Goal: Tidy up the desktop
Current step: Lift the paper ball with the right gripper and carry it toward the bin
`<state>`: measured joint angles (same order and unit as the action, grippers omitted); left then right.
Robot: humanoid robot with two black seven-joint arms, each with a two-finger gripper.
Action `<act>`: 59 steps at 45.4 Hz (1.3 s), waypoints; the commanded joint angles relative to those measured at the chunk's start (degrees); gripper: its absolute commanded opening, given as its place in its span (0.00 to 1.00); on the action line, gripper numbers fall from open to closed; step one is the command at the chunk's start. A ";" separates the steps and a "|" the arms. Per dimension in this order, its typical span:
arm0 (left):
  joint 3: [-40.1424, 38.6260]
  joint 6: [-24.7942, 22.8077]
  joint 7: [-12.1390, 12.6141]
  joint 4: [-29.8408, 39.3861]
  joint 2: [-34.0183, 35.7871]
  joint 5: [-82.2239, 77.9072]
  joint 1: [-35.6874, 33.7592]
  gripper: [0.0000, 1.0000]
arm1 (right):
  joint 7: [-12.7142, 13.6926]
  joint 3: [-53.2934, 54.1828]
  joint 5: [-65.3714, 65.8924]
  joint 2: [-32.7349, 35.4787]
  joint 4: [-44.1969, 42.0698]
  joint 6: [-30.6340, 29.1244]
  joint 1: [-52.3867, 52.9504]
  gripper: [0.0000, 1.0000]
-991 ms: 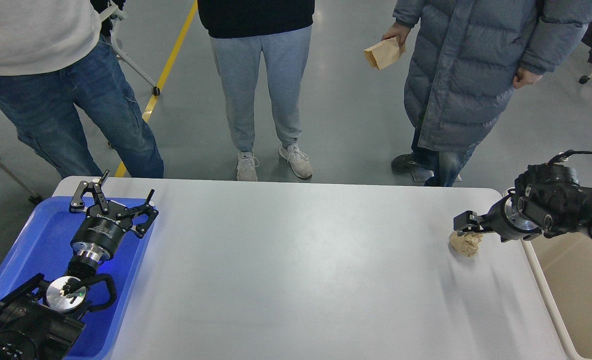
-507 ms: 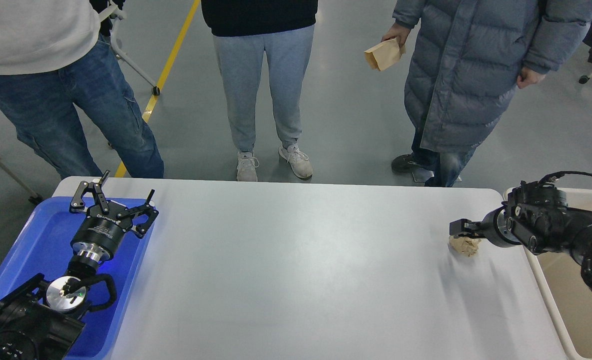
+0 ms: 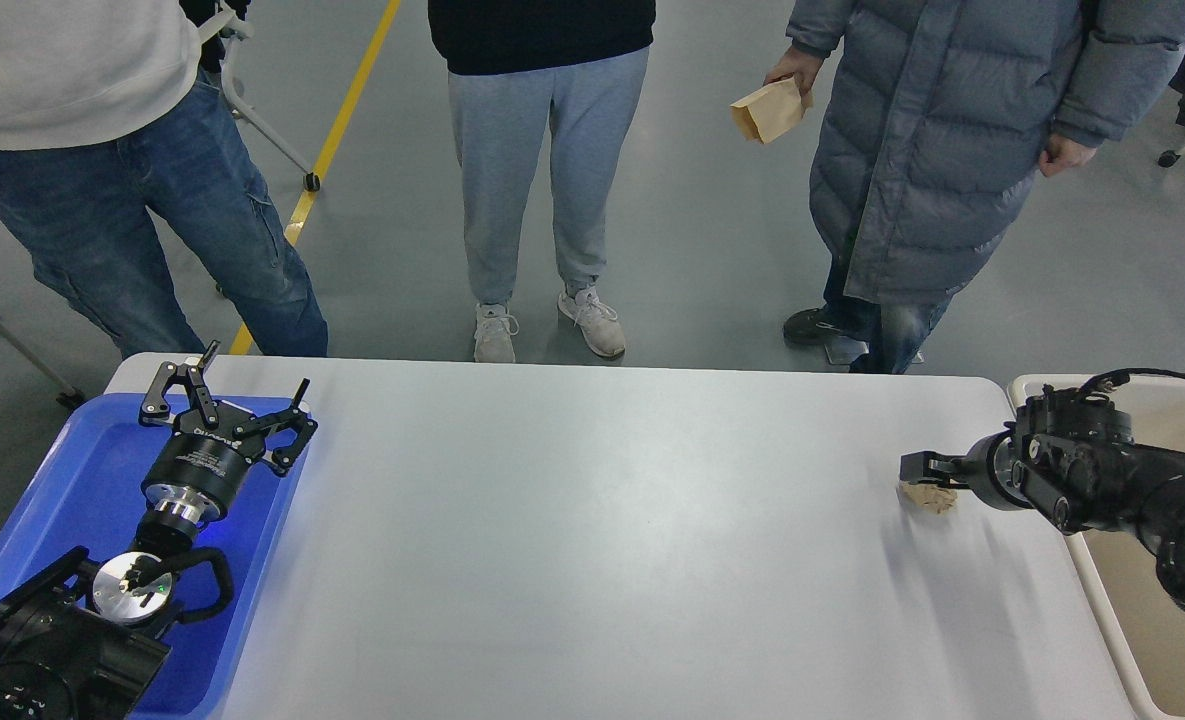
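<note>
R gripper (image 3: 924, 468) sat low over crumpled paper ball (image 3: 929, 496) near desktop's (image 3: 592, 540) right edge, touching its top; seen edge-on, so can't tell how wide fingers were or if they had hold. Vs earlier frame, R arm was lower and paper more covered. L gripper (image 3: 227, 392) wide open, empty, over blue tray (image 3: 62, 480) at left edge. Desktop long axis ran left-right. Beige bin (image 3: 1152, 620) beyond right edge.
</note>
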<state>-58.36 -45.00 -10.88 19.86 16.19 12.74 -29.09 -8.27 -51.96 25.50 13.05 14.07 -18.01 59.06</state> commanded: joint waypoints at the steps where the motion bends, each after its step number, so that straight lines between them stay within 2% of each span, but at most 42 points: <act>1: 0.00 0.00 -0.02 0.00 -0.02 0.00 0.00 1.00 | -0.08 0.45 -0.01 -0.21 -0.09 1.13 -0.61 1.00; 24: 0.00 0.00 -0.02 0.00 -0.02 0.00 0.00 1.00 | -0.08 1.95 0.08 -1.80 -0.09 3.95 -2.19 1.00; 32: 0.00 0.00 -0.02 0.00 -0.02 0.00 0.00 1.00 | -0.17 1.78 0.25 -1.80 -0.09 6.84 -2.89 0.95; 38: 0.00 0.00 -0.02 0.00 -0.02 0.00 0.00 1.00 | -0.17 1.69 0.78 -1.89 -0.01 7.90 -3.25 0.76; 48: 0.00 0.00 -0.02 0.00 -0.02 0.00 0.00 1.00 | -0.26 1.51 0.78 -1.71 0.08 7.46 -3.33 0.26; 59: 0.00 0.00 -0.02 0.00 -0.02 0.00 0.00 1.00 | -0.35 1.51 0.87 -1.62 0.08 7.29 -3.69 0.00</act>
<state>-58.36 -45.00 -10.88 19.86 16.17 12.74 -29.09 -8.51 -50.41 26.30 11.33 14.12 -10.71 55.65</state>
